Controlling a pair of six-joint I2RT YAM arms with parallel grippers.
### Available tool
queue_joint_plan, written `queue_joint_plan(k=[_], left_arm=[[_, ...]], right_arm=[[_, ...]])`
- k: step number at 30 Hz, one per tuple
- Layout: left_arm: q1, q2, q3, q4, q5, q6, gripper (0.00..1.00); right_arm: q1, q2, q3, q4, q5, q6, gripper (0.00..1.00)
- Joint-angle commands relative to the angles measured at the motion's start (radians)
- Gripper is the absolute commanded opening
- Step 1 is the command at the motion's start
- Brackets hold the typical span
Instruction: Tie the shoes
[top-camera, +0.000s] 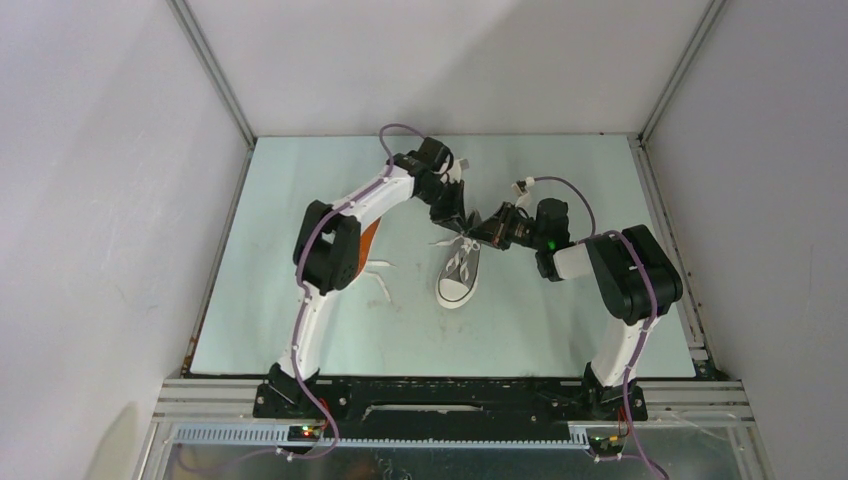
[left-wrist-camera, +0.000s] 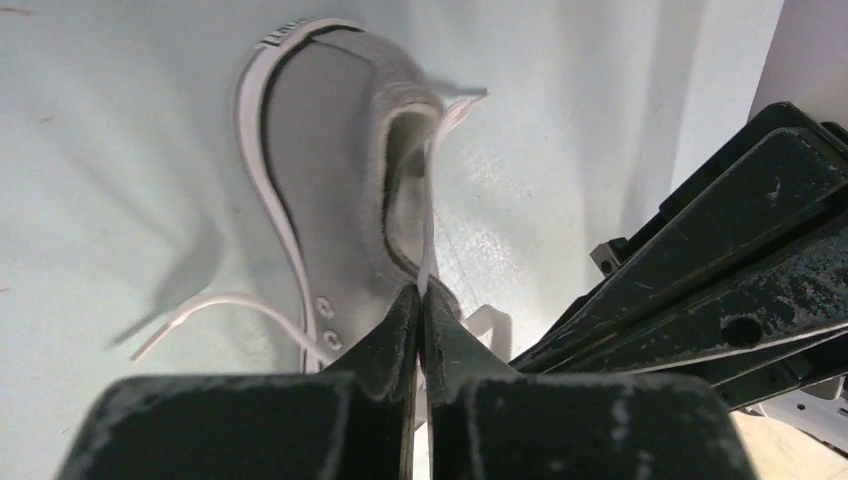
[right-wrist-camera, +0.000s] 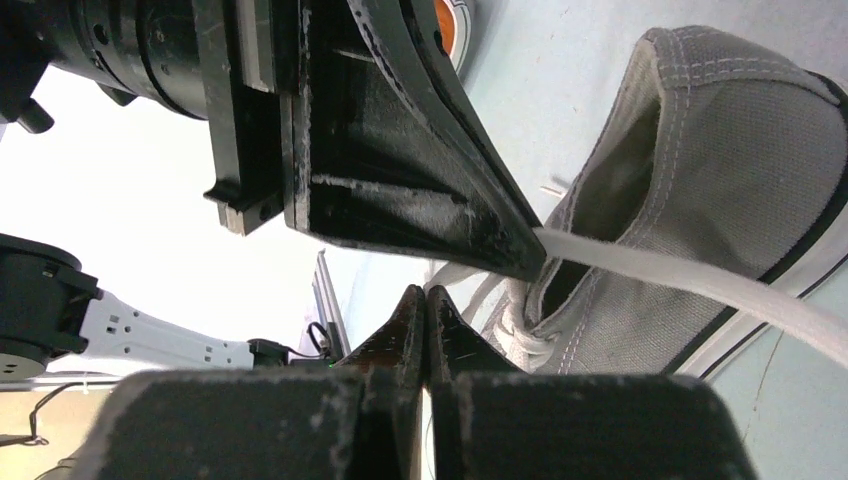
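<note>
One grey shoe (top-camera: 458, 276) stands on its sole in the middle of the table (top-camera: 300, 330), toe cap toward the arm bases. The second shoe (top-camera: 370, 238) is to its left, mostly hidden behind the left arm, with only its orange sole and white lace ends showing. The left gripper (left-wrist-camera: 418, 292) hangs over the heel end of the grey shoe, its fingers pinching a white lace (left-wrist-camera: 429, 215) that runs from the tips across the shoe's opening. The right gripper (right-wrist-camera: 425, 296) is just beside it, fingers pressed flat together; cannot tell whether any lace is caught between them.
</note>
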Motion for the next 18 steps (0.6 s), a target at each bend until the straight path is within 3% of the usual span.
queue_joint_plan(k=[1,11,18], left_arm=[[0.043,-0.098,-0.032,0.072,-0.034,-0.015,0.06],[0.077,-0.156,-0.14,0.098,-0.093,-0.004,0.12],[0.081,-0.184,-0.179,0.13,-0.069,-0.009,0.01]], right_arm=[[0.003,-0.046,0.009,0.015,0.001,-0.021,0.0],[0.003,-0.049,0.009,0.009,0.003,-0.023,0.0],[0.002,-0.052,0.009,0.003,0.004,-0.027,0.0]])
